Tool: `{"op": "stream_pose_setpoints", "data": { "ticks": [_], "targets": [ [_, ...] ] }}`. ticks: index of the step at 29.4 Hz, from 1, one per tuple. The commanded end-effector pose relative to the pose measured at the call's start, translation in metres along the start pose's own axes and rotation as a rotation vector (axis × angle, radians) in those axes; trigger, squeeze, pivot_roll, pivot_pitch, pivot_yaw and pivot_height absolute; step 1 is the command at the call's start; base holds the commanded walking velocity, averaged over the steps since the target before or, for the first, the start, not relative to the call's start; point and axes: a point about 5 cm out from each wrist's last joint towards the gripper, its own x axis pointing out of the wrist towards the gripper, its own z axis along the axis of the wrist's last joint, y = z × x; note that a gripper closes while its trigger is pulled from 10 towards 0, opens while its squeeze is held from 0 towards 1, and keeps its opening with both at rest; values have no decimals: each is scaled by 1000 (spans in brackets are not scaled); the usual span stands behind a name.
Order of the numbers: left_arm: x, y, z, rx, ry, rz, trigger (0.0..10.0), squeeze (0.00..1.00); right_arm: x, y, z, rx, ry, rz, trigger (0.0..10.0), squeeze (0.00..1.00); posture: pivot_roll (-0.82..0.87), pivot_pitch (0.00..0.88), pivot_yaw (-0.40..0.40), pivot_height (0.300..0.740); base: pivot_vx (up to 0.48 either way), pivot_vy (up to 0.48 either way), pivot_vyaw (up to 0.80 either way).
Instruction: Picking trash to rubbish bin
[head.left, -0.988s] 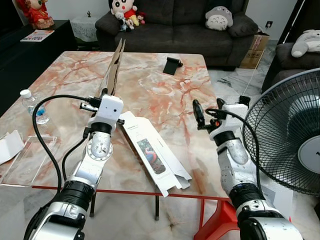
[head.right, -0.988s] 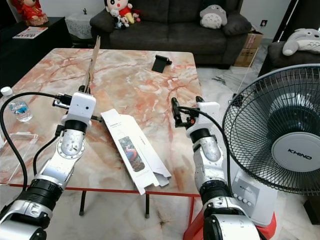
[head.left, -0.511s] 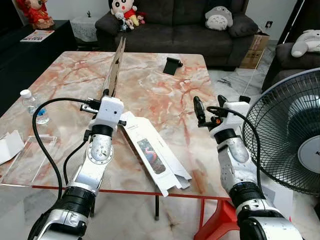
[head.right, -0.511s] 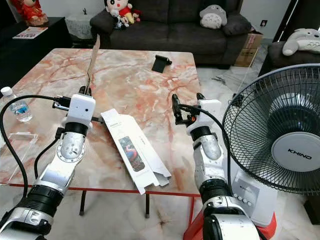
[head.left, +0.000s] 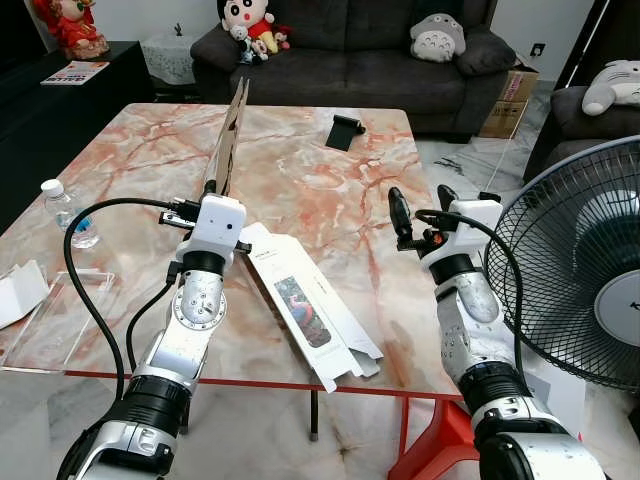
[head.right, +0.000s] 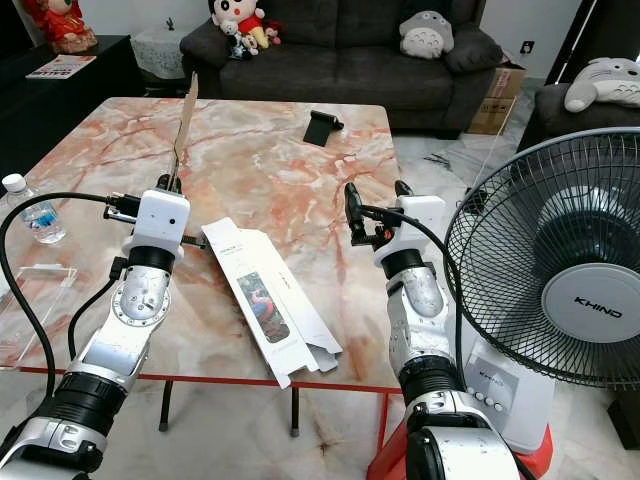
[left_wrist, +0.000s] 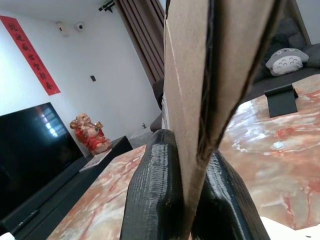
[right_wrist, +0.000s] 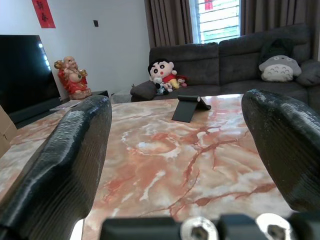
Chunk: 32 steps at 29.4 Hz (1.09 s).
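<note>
The left pincer (left_wrist: 182, 200) is clamped on a flattened cardboard piece (head.left: 228, 140), with one black finger (left_wrist: 152, 195) pressed against each face of the sheet. The cardboard piece stands on edge, nearly upright, and rises from the pincer over the marble worktop (head.left: 300, 180) toward the sofa (head.left: 350, 50); its lower end is hidden between the fingers and behind the wrist housing. The right pincer (head.left: 420, 205) is held above the worktop's right edge, near the fan (head.left: 575, 270), with its two fingers spread wide apart and nothing between them. A flattened white carton (head.left: 305, 305) lies flat on the worktop between the two arms, just beside the left wrist, and its near end reaches the worktop's front edge. A small black stand (head.left: 346, 130) sits on the worktop on the side toward the sofa. A water bottle (head.left: 62, 210) stands at the worktop's left edge, with a clear tray (head.left: 60, 320) close by toward the front. The print on the carton is too small to read.
</note>
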Motion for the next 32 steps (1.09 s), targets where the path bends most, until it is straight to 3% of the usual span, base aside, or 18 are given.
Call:
{"op": "stream_pose_setpoints", "data": {
  "ticks": [1,14,32],
  "targets": [
    [2,4,6,1,-21,13,10000,0,6,2,11,-13,-46,11,10000,0,-22,0,6,740,0,0,0],
    [1,4,4,3,-11,18,10000,0,5,-1,10,-14,-38,4,10000,0,-27,0,-1,740,0,0,0],
    [0,6,3,9,-3,28,10000,0,5,-1,9,-11,-34,2,10000,0,-19,0,-6,740,-293,0,0]
  ]
}}
